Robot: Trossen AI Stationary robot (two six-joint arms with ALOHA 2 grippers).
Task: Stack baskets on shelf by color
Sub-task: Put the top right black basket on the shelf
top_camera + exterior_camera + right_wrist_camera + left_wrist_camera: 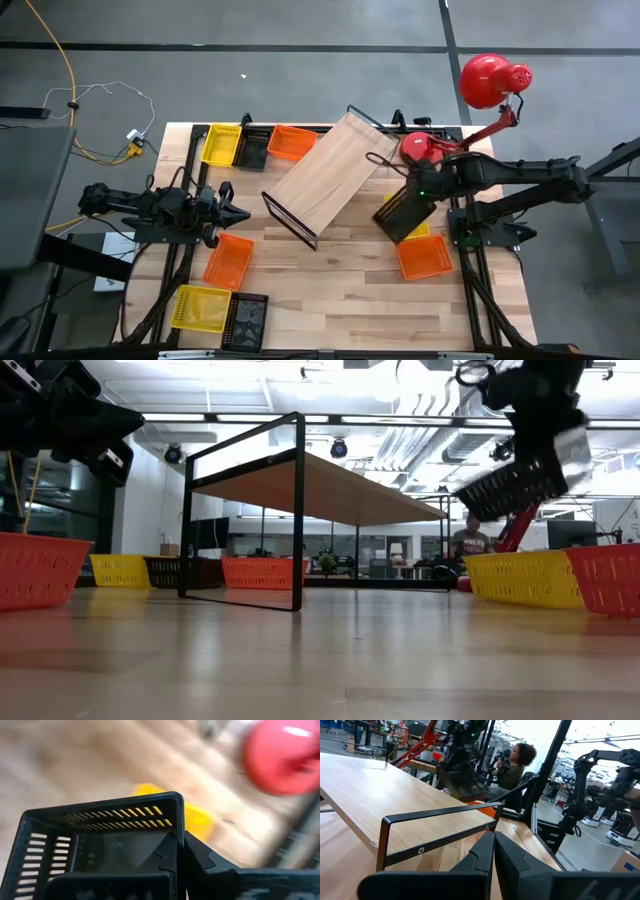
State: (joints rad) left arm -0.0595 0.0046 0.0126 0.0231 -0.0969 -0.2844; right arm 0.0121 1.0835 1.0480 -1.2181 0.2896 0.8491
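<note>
A light-wood shelf (335, 168) on black wire legs stands mid-table. Right of it, the right gripper (418, 198) holds a black basket (405, 213) by its rim, lifted above a yellow basket (520, 577) and beside an orange one (424, 257). The left gripper (232, 213), fingers closed together and empty, hovers at the left.

a black basket (520, 482) hangs tilted in the air at upper right, above a yellow basket (522, 577). the shelf (320, 485) stands mid-table on its black frame.
</note>
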